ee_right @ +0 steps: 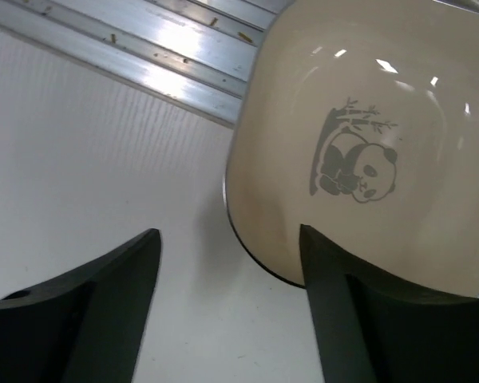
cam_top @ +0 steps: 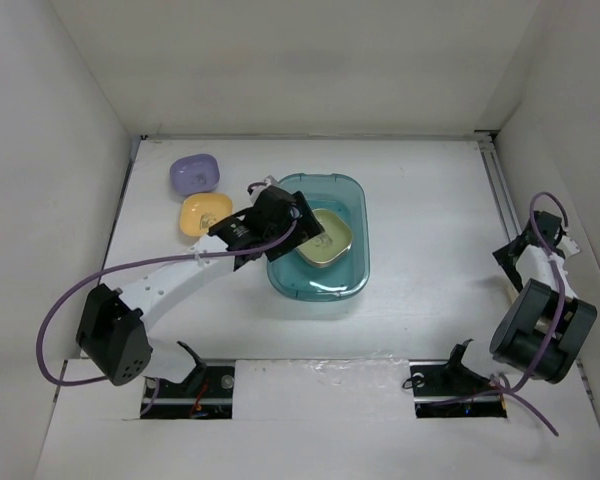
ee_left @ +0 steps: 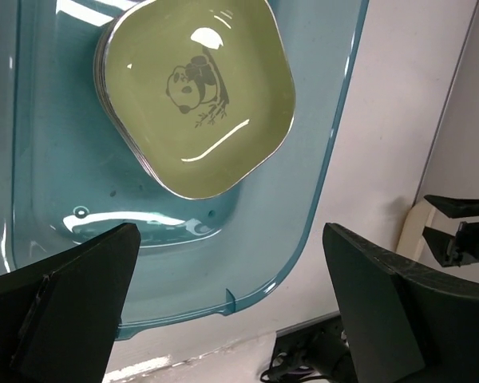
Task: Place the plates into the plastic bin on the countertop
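Because the white bench (cam_top: 430,230) is being shared by both arms, the translucent teal plastic bin (cam_top: 318,284) is being presented near its middle, where either arm is judged able to reach it. The left end effector (ee_left: 231,239) is being held over the bin's left part with its fingers (ee_left: 64,303) spread wide and nothing between them, a pose suited to releasing into the bin. Inside, near the middle, a light green plate (ee_left: 199,120) is lying flat and face up. A panda print (ee_left: 193,86) is being shown at its centre, and layered rims are being glimpsed under its left edge, so a stack is being suspected beneath it.

At the bench's right edge, beside an aluminium rail (ee_right: 168,64), the right end effector (ee_right: 230,231) is being held low with its fingers parted. One finger is set at the rim of a cream plate (ee_right: 359,96), presumably so that the rim is being lined up for a pinch; whether contact is being made cannot be told. That plate is glossy and rounded-square, and is bearing a like panda print.

Left of the bin, a purple plate (cam_top: 194,173) and an orange-yellow plate (cam_top: 204,214) are lying just beside each other, not yet binned.
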Controlling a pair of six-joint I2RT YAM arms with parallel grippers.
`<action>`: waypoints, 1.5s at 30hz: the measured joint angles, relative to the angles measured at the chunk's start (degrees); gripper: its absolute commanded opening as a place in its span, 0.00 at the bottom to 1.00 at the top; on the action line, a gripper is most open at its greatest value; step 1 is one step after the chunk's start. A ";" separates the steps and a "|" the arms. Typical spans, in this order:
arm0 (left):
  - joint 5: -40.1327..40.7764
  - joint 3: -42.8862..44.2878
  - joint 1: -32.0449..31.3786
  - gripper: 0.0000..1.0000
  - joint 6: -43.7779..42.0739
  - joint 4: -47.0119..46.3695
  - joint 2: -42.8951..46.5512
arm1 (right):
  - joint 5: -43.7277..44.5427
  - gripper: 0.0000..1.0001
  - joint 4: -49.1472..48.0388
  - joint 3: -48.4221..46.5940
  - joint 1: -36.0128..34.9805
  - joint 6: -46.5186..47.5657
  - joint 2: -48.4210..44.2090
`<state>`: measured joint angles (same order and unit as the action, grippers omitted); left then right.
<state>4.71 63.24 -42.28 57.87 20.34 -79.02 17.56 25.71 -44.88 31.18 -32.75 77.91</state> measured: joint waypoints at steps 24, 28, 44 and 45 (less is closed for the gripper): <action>-4.11 -7.41 7.67 1.00 -1.27 -3.74 4.04 | -2.14 0.00 -3.82 -1.99 -18.12 5.07 2.08; -7.19 -10.10 14.19 1.00 -2.64 -4.83 6.40 | -1.03 0.00 -0.81 -8.26 -30.21 4.22 0.48; -5.11 -10.25 46.51 1.00 -8.61 3.06 9.94 | 11.43 0.00 12.55 -64.59 -75.43 4.90 22.16; -5.42 -9.79 48.02 1.00 -8.92 3.02 8.76 | 11.34 0.00 13.40 -67.67 -76.52 5.07 25.99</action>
<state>-0.71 53.45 5.74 48.95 23.35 -70.26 28.91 39.11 -112.55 -45.34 -27.68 103.90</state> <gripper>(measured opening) 0.993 0.044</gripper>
